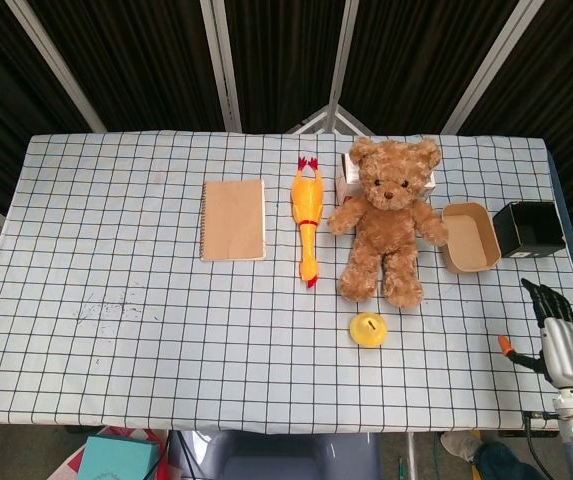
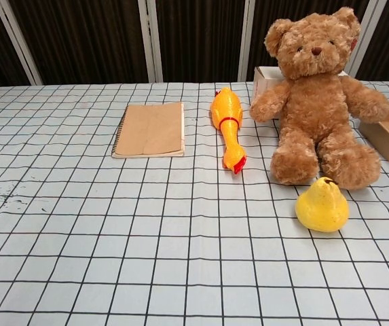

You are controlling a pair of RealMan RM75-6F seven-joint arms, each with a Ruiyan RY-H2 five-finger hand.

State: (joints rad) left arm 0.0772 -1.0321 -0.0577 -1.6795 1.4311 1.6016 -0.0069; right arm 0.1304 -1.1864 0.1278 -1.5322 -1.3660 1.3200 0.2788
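Table [image 1: 116, 250], checked cloth, fills both views; dark slatted wall behind, upper frame.

Teddy bear [image 1: 386, 220] sits upright, right of centre, a white box [image 1: 346, 172] behind its shoulder. Kraft notebook [image 1: 233, 219] lies flat left of centre, long axis up-frame. Rubber chicken [image 1: 307, 222] lies between notebook and bear, long axis up-frame, head toward lower frame. Kraft tray [image 1: 470, 237] just right of bear; black box [image 1: 529, 229] right of that.

Right hand [image 1: 559, 335] at lower right edge of head view, over the table's right border, fingers extended and apart, holding nothing. Nearest to it: black box, directly up-frame; yellow pear [image 1: 369, 329] lies well to its left, below the bear's feet.

Left hand: only its orange thumb tip visible, at the left edge of head view.
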